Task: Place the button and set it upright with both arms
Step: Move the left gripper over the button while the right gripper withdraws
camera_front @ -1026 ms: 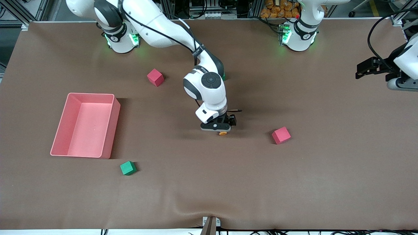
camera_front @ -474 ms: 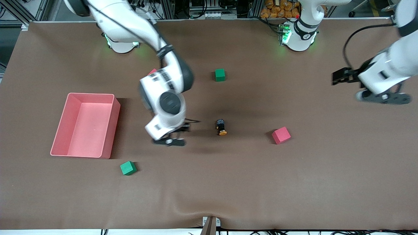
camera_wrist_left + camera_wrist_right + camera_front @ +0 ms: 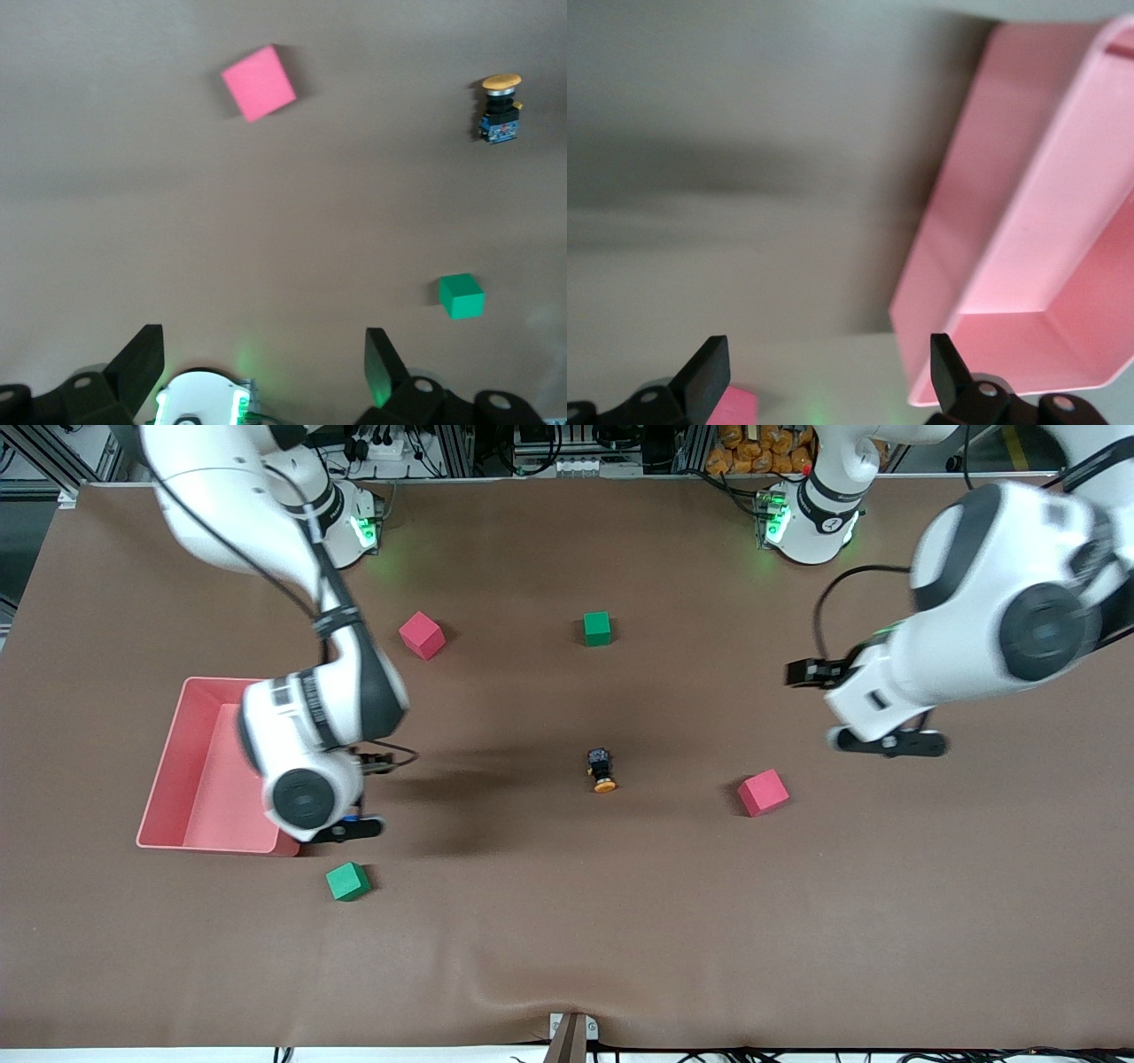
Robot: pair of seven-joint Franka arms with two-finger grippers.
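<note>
The button lies on its side in the middle of the table, black body with the orange cap pointing toward the front camera. Nothing holds it. It also shows in the left wrist view. My right gripper hangs over the table by the corner of the pink bin, and the right wrist view shows it open and empty. My left gripper is up over the table toward the left arm's end, near a red cube, open and empty.
A pink bin stands toward the right arm's end. One red cube lies beside the button, another nearer the bases. One green cube lies farther from the camera than the button, another by the bin.
My right gripper let go of the button, left it on the table and swung away to the pink bin. My left arm moved in from the table's end toward the middle.
</note>
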